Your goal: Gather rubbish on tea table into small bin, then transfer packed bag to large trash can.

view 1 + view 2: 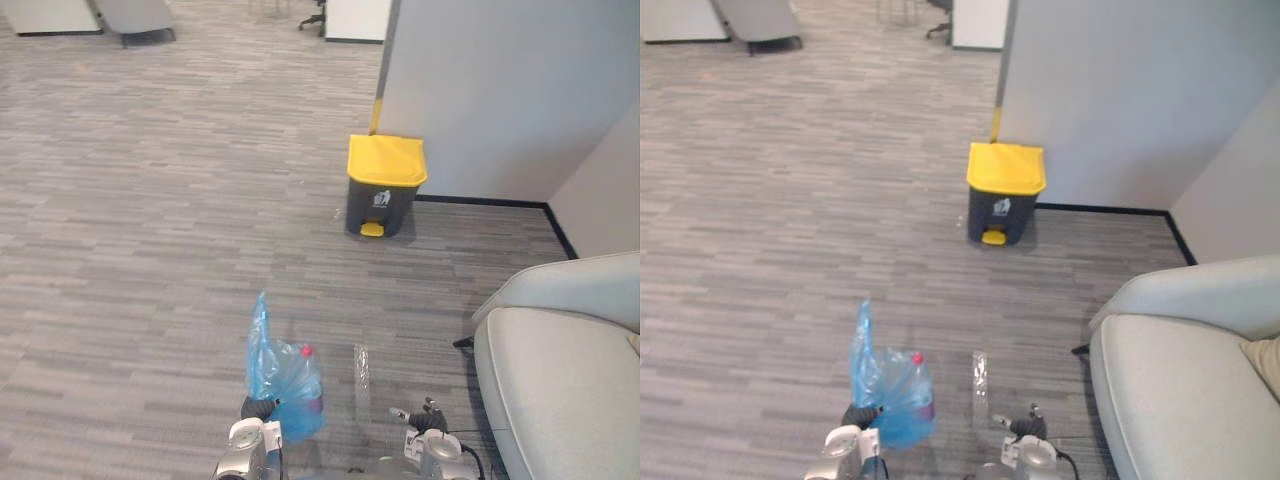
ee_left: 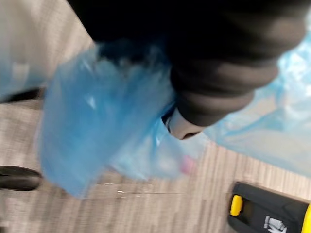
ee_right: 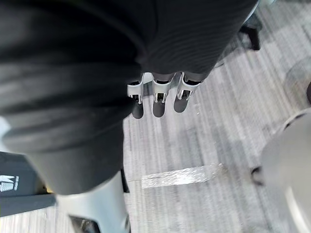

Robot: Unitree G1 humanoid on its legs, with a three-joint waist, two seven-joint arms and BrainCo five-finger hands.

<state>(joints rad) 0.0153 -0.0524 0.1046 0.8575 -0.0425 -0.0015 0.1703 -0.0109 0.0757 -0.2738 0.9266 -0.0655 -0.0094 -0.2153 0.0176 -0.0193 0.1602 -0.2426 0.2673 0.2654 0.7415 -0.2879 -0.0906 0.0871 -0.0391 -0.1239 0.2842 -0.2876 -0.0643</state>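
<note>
My left hand [image 1: 256,410] is shut on the neck of a blue translucent rubbish bag [image 1: 287,388], which hangs above the carpet with its loose top sticking up. A bottle with a red cap [image 1: 306,351] shows through the plastic. In the left wrist view the bag [image 2: 97,126] bulges around the hand's dark cover. The large trash can [image 1: 385,190], dark grey with a yellow lid and pedal, stands ahead against the wall, well beyond the bag. My right hand [image 3: 155,99] hangs open and holds nothing.
A pale grey sofa [image 1: 565,370] fills the right side close by. A grey partition wall [image 1: 500,90] rises behind the can. A clear plastic strip [image 1: 361,372] lies on the carpet between my hands. Open carpet stretches left and ahead.
</note>
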